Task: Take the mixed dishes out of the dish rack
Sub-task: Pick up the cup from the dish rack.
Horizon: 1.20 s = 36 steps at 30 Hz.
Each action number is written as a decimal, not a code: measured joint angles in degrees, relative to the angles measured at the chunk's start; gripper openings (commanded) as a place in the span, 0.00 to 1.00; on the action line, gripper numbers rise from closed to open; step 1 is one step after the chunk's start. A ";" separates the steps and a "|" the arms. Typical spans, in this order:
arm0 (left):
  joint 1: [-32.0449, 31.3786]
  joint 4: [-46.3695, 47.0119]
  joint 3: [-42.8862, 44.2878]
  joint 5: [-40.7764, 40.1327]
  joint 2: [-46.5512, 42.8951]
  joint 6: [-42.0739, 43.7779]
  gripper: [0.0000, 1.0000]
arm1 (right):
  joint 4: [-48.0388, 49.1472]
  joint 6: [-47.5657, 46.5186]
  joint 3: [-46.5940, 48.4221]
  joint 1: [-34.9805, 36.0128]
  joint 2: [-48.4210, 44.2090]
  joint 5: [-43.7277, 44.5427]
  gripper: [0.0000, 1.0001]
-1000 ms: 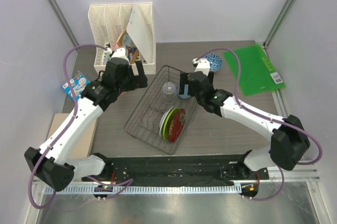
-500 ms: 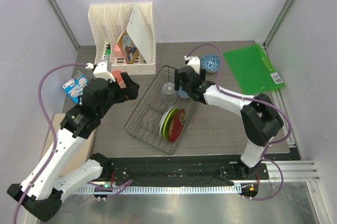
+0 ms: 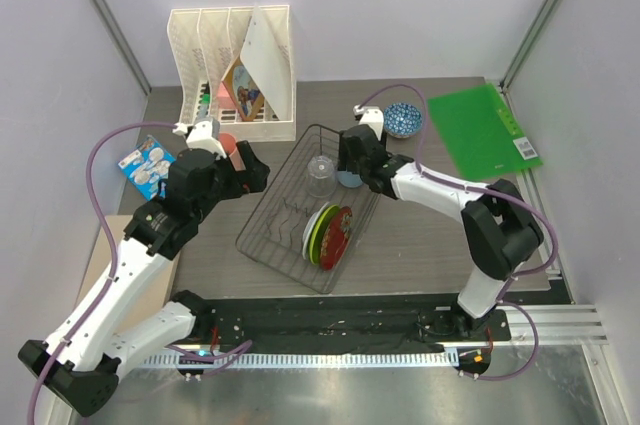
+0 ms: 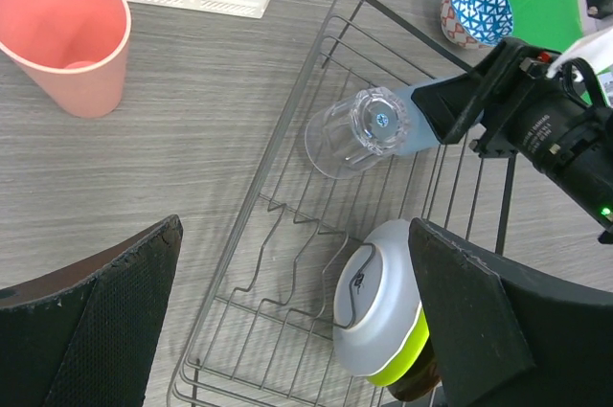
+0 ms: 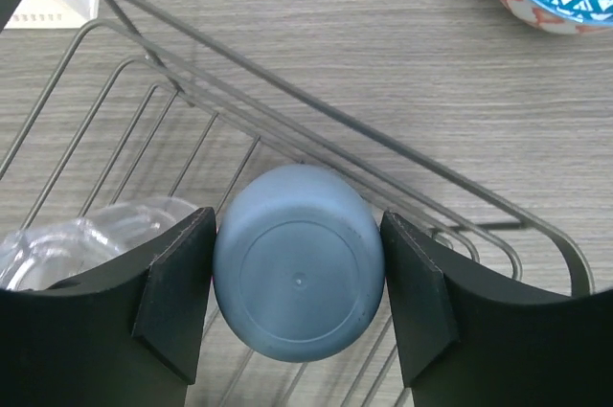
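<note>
Your right gripper (image 5: 299,271) clasps the blue cup (image 5: 299,278) at the dish rack's (image 3: 285,217) far corner, base facing the wrist and long axis in line with the fingers, while your left gripper (image 4: 287,321) hangs wide open, farther off.

Whole setup sits on a grey wood-grain table (image 3: 420,245), boxed in by plain pale walls (image 3: 400,5) with metal posts (image 3: 107,20) in the back corners. White file organizer (image 3: 215,45) back left, green folder (image 3: 480,130) back right. Lighting's soft and even.
</note>
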 measured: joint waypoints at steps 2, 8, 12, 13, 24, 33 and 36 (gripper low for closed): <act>0.00 0.02 -0.02 0.11 0.02 -0.02 1.00 | -0.22 0.33 -0.98 -0.02 -1.55 -0.98 0.36; 0.00 0.44 -0.02 0.09 0.46 -0.04 1.00 | -3.37 1.49 -3.78 0.09 -13.64 -3.93 0.30; 0.00 1.42 -0.02 0.11 1.42 -0.85 1.00 | -3.10 2.60 -6.99 0.28 -28.35 -6.27 0.06; 0.00 1.99 -0.02 0.13 1.73 -1.42 1.00 | -2.25 2.99 -8.02 0.28 -32.28 -7.04 0.01; 0.00 26.47 -10.91 16.98 2.43 -13.22 1.00 | 23.98 20.74 -36.35 -6.19 -53.51 -25.51 0.01; -0.04 52.78 -20.28 28.70 6.51 -27.28 0.98 | 52.19 39.63 -47.21 -9.22 -43.39 -37.51 0.01; -0.48 57.48 -20.28 30.60 8.11 -29.83 0.96 | 61.16 43.30 -47.12 -9.22 -39.30 -39.30 0.01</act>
